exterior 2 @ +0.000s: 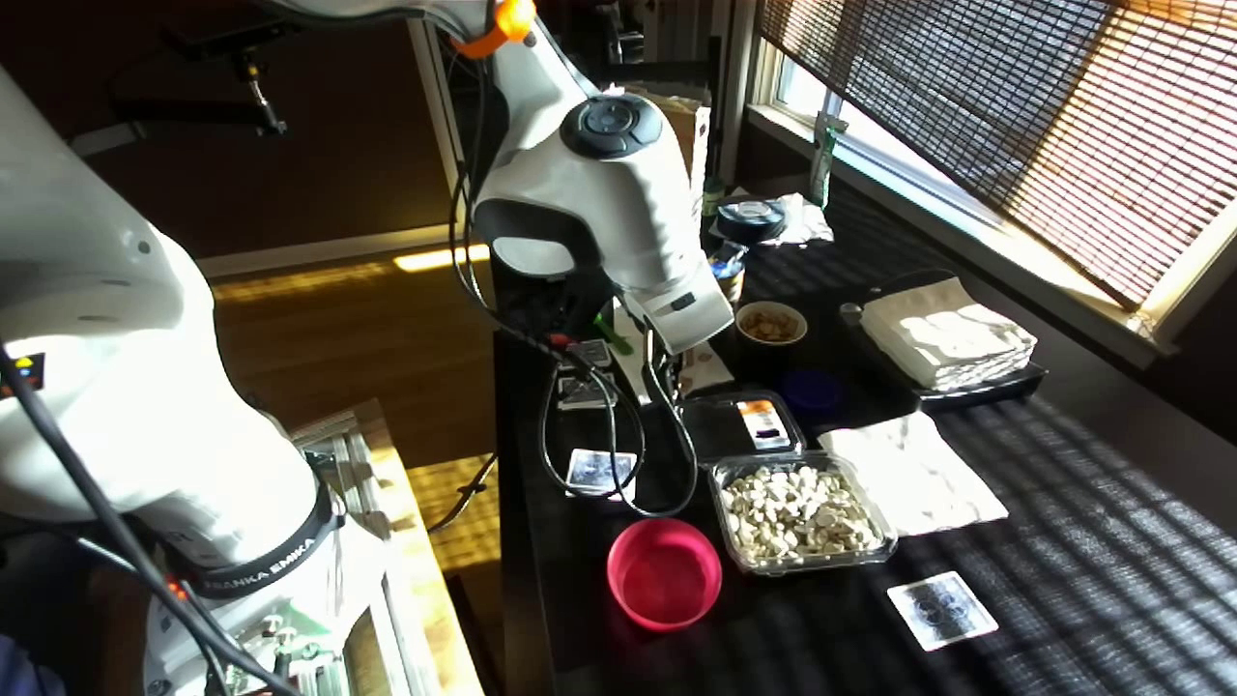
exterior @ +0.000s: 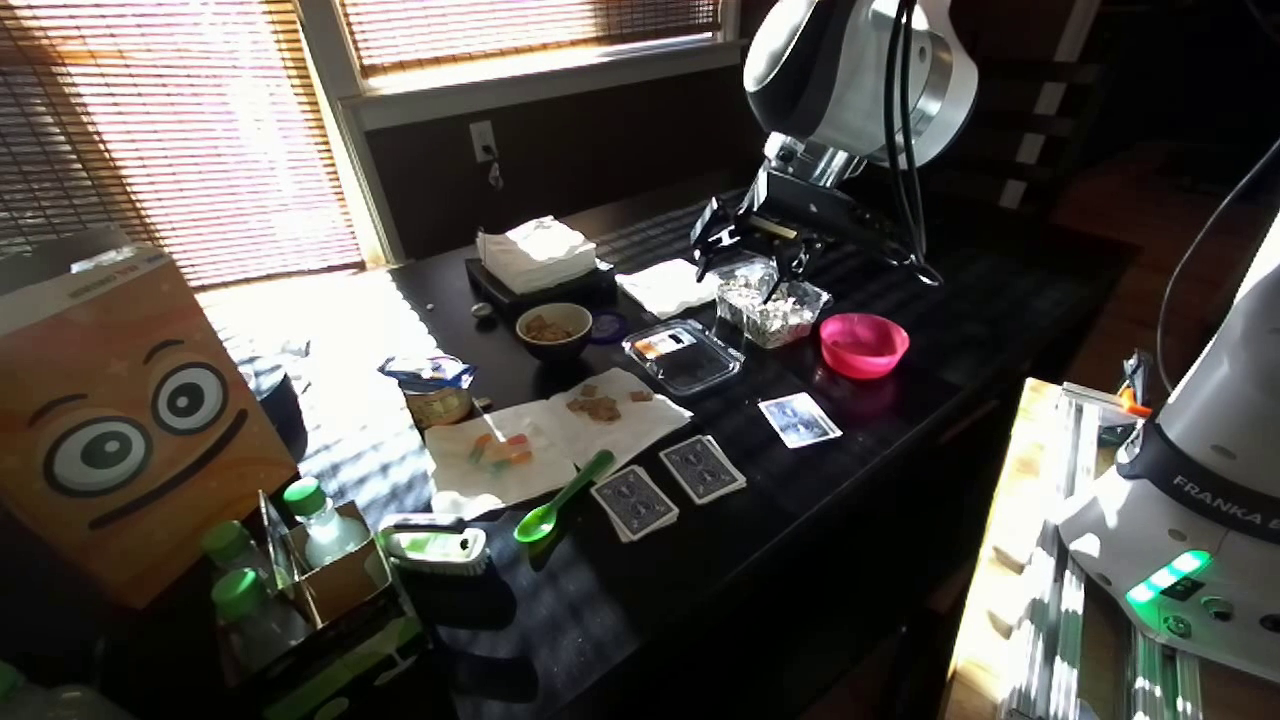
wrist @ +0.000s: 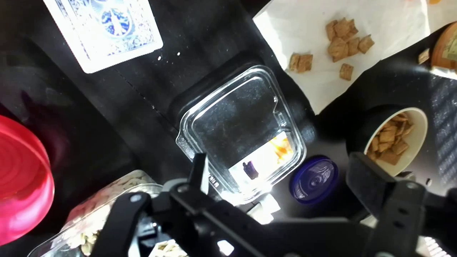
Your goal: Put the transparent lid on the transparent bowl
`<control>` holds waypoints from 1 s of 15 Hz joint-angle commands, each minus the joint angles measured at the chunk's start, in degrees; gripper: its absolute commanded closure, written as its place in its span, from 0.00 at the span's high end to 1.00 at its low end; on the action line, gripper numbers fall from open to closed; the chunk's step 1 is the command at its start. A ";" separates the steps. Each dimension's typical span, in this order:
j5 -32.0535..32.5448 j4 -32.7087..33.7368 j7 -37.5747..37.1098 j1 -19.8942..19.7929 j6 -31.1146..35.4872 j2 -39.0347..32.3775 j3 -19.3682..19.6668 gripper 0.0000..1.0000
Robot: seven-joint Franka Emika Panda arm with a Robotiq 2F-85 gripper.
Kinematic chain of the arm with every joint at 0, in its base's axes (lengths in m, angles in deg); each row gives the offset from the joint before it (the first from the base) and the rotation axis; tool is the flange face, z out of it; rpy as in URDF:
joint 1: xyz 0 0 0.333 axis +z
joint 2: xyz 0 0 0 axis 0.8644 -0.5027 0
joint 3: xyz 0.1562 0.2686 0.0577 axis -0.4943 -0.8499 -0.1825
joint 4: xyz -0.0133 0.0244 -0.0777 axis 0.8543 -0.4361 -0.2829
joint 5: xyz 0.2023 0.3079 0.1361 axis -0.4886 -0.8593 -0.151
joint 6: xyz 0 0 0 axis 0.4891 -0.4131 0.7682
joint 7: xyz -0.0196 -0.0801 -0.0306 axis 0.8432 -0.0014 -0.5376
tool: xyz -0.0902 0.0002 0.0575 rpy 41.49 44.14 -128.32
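Wrist view: the gripper (wrist: pixel 280 173) stands with its jaws wide apart, and I see nothing held between them. The transparent lid (wrist: pixel 239 134) lies flat on the black table (wrist: pixel 117 125), so the step to do now is, in my judgement, the picking up. One jaw appears across the lid's edge at eight o'clock, while the opposite jaw reaches past it at about half past three, towards the round snack bowl (wrist: pixel 418 132). If the gripper goes down from this place, one jaw could press on the lid and the second could hit the snack bowl, because it seems not centred for the grasp. The round blue cap (wrist: pixel 314 180), at four o'clock and just beside the lid, may also be caught. The lid looks thin and low, and sun glare hides part of its edge near six o'clock; for these reasons the grip may slip or bend it. In an exterior view, the transparent bowl (exterior 2: pixel 833 558) is at five o'clock from the lid, just beside it, full of pale pieces (exterior 2: pixel 788 503). They rise near the rim, so they might stop the lid from sitting evenly. Too strong a push could then slide the bowl towards the pink bowl (exterior 2: pixel 665 573), near it at eight o'clock, and spill pieces.
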 commanded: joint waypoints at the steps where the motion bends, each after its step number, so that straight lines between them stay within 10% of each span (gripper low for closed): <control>1: 0.93 0.44 -0.80 -0.22 6.71 -5.26 -0.16 1.00; 15: 1.34 3.84 8.33 -1.43 5.81 -13.13 -1.02 1.00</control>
